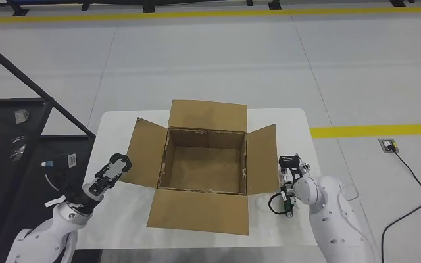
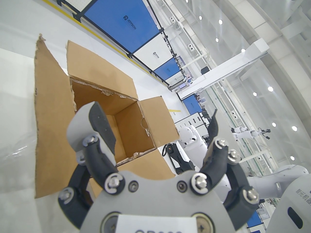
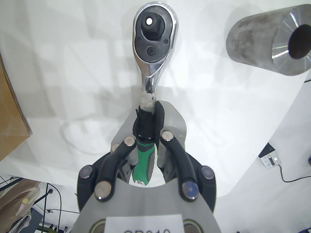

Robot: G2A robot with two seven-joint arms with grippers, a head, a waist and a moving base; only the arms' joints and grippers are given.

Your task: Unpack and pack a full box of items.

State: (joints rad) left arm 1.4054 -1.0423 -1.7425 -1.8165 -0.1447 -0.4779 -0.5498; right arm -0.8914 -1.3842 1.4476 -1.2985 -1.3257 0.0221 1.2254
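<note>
The cardboard box (image 1: 197, 210) stands in the middle of the white counter (image 1: 289, 121), top open and all four flaps folded outward, so its brown floor shows from above. In the left wrist view the box (image 2: 104, 73) shows its torn upper edges and inner corner.

A ratchet wrench (image 3: 154, 42) with a chrome head and a green handle is clamped in the right end effector (image 3: 148, 120), whose fingers close on the black-wrapped neck just below the head. The head points out over the counter (image 3: 73, 49). A hollow metal cylinder (image 3: 252, 42) stands upright near the wrench head, apart from it. From the top, the right end effector (image 1: 291, 164) sits just beside the box's right flap.

The left end effector (image 1: 115, 164) is beside the box's left flap, tilted toward the box. Its fingers (image 2: 97, 115) are spread wide with nothing between them
</note>
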